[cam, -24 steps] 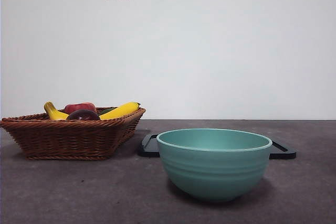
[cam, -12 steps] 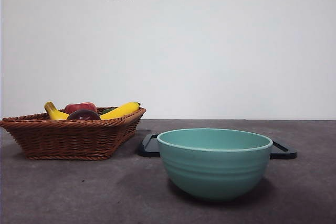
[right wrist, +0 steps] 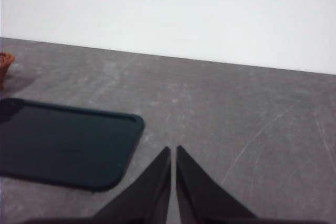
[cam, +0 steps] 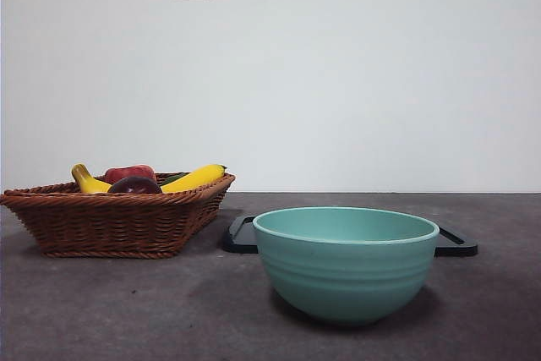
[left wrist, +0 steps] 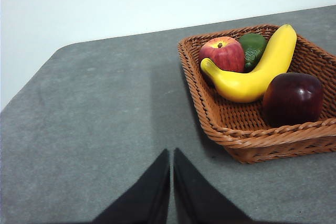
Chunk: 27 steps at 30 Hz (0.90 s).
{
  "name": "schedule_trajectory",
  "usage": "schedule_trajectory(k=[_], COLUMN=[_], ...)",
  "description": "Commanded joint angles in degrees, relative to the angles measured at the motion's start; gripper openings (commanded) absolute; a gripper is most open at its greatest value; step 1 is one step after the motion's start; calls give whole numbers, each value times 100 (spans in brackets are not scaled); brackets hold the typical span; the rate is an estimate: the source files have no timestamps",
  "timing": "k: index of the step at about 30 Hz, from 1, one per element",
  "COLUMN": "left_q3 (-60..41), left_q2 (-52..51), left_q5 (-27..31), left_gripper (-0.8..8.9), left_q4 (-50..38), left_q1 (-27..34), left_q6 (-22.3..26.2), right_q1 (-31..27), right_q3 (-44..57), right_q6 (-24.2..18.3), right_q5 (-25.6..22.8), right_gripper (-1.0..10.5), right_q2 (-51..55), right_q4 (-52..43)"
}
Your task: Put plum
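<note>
The plum (left wrist: 292,98) lies in the wicker basket (left wrist: 220,124), in its near corner as the left wrist view shows it, just beside the yellow banana (left wrist: 257,74), which curves across the middle; a red apple (left wrist: 226,53) and a green fruit (left wrist: 253,48) sit behind the banana. In the front view the plum (cam: 133,184) shows only as a dark dome above the basket's rim (cam: 110,217), at about nine o'clock from the teal bowl (cam: 345,264). The bowl stands on the grey tabletop (cam: 127,310) in front of a flat black tray (cam: 241,238), whose ends show at either side of it. The left tool (left wrist: 171,174) hangs above bare tabletop beside the basket, its two black jaws pressed together with nothing between them. The right tool (right wrist: 173,174) hangs near the tray's (right wrist: 63,145) corner, jaws likewise closed and holding nothing. Compared with the front view a second ago, nothing has moved: basket, fruit, bowl and tray all keep their places, and no arm has entered that view.
</note>
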<state>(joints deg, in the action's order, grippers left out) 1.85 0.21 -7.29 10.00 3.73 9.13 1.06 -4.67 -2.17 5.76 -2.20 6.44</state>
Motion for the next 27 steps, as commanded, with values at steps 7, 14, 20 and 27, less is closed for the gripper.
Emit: schedule_trajectory(k=[7,14,20,27], left_q3=[-118,-118,-118,-118], left_q2=[-2,-2,-2,-2], left_q5=[11,11,11,11], left_gripper=[9,9,9,9], left_q4=[46,46,46,46], left_q1=[11,11,11,11], left_q6=[4,4,4,4], right_q1=[-9,-7,-7,-7], right_q3=[407,407,404,400], right_q6=[-20,-20,-20,-20], right_q5=[-26,-155,-153,-153], right_gripper=[7,7,7,7], right_q2=[199,199,199,199], right_q4=[-9,155,291,240])
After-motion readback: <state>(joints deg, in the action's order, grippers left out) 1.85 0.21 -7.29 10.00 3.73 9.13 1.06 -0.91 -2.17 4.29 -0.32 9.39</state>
